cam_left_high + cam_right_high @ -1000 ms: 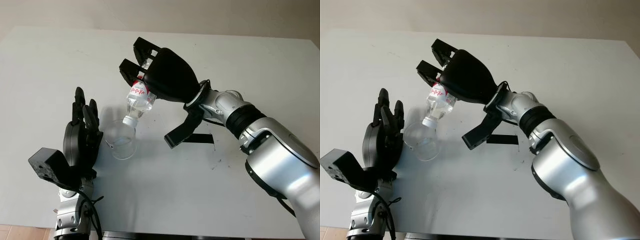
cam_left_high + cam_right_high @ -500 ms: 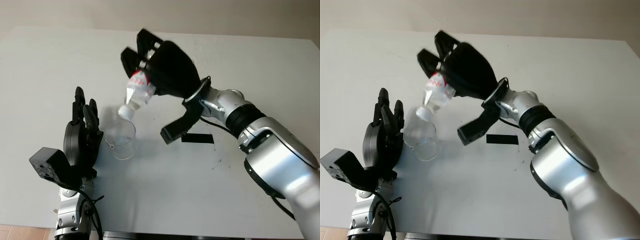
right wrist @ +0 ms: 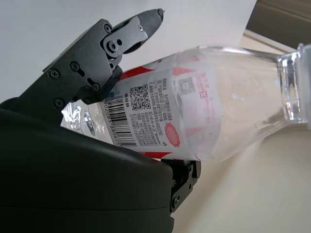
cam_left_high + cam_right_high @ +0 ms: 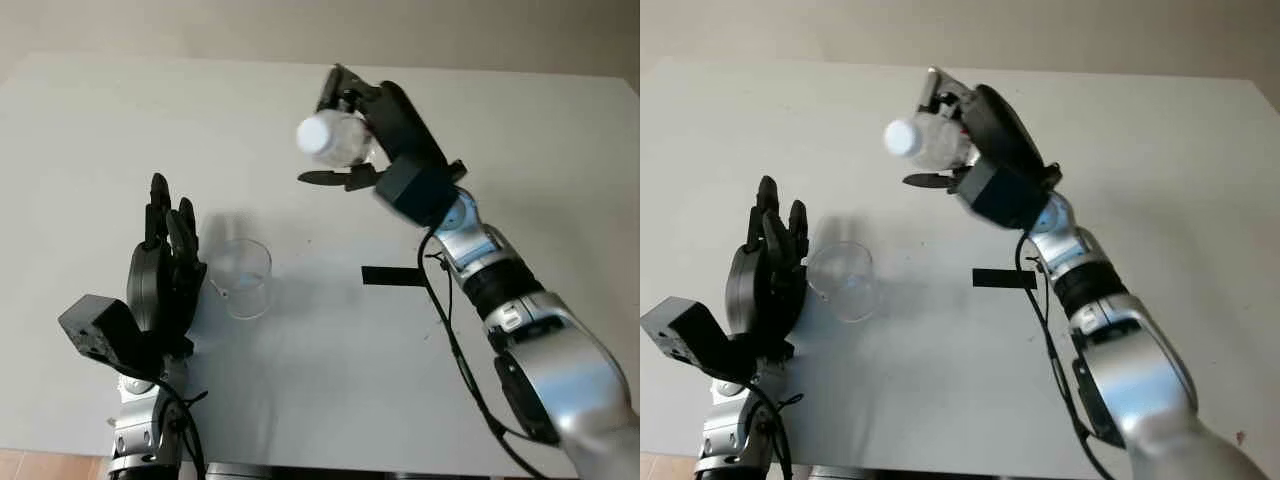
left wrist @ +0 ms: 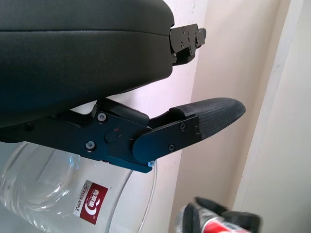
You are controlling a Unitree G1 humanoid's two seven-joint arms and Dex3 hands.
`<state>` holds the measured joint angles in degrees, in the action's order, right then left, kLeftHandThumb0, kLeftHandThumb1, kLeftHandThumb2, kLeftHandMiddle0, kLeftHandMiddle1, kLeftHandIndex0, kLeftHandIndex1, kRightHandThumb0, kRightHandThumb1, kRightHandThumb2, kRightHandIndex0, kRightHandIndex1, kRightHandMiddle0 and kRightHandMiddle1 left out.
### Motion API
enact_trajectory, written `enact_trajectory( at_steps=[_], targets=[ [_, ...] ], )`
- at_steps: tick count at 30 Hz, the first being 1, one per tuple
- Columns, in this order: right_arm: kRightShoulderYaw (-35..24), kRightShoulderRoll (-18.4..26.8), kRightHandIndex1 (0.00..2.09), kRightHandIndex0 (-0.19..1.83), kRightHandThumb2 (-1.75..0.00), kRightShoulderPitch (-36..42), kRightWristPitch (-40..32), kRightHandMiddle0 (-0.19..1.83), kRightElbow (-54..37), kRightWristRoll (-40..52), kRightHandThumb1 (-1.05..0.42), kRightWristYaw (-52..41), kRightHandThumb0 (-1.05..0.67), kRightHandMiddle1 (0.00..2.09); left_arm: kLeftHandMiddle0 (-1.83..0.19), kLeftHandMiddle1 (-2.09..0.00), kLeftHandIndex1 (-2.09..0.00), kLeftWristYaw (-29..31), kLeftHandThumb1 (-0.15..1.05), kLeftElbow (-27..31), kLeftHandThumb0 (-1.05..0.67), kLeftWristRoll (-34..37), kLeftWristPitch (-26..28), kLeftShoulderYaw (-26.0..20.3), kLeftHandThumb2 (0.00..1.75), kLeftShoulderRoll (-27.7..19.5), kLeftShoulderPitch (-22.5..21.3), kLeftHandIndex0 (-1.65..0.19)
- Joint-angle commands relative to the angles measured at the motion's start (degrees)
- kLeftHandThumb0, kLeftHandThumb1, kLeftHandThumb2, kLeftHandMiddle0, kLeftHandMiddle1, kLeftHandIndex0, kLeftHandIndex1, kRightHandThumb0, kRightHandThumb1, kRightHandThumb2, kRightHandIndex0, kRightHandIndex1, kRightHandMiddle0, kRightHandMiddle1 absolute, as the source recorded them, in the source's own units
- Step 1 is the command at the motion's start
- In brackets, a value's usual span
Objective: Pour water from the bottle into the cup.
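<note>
Left eye view, right hand [image 4: 352, 140] grasping raised bottle [image 4: 335, 138], cup [image 4: 243, 277] beside open left hand [image 4: 165, 270]

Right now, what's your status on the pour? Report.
Right hand shut on bottle, raised over the table, away from cup. Left hand open beside cup, which stands upright. Nothing between bottle and cup.

Soft, even daylight washes the pale bench [image 4: 300, 400], bright but without hard glare. Faint, diffuse shadows spread beside the clear cup [image 4: 242, 278] and under the raised right hand [image 4: 345, 140], whose bottle [image 4: 335, 138] appears motion-blurred. Close up, the left hand [image 5: 87, 63] shell reads as near-black, and red-and-black shapes beyond it lie out of focus.
</note>
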<state>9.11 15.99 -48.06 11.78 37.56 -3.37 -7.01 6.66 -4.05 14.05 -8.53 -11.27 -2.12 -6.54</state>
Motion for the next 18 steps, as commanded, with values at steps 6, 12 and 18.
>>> enact_trajectory(
  at_steps=[6, 12, 18],
  targets=[
    [-7.3, 2.32, 2.09, 1.07, -0.19, 10.43, -26.86, 0.79, -25.57, 11.79, -1.05, -11.11, -0.24, 2.09, 0.07, -0.05, -0.06, 0.23, 1.05, 0.71, -0.78, 0.35, 0.91, -0.07, 0.73, -0.34, 0.64, 0.14],
    [-10.8, 4.51, 2.09, 0.98, -0.18, 15.35, -40.05, 0.35, -37.1, 16.25, -1.05, -14.08, -0.3, 2.09, 0.09, -0.05, -0.05, 0.94, 1.05, 0.77, -0.78, 0.43, 1.21, 0.12, 0.74, -0.61, 0.67, 0.15],
    [-12.31, 5.35, 2.09, 0.94, -0.17, 19.06, -42.77, 0.32, -41.39, 17.15, -1.05, -15.18, -0.36, 2.09, 0.09, -0.05, -0.05, 0.64, 1.05, 0.7, -0.78, 0.18, 1.43, 0.19, 0.74, -0.5, 0.68, 0.15]
  ],
)
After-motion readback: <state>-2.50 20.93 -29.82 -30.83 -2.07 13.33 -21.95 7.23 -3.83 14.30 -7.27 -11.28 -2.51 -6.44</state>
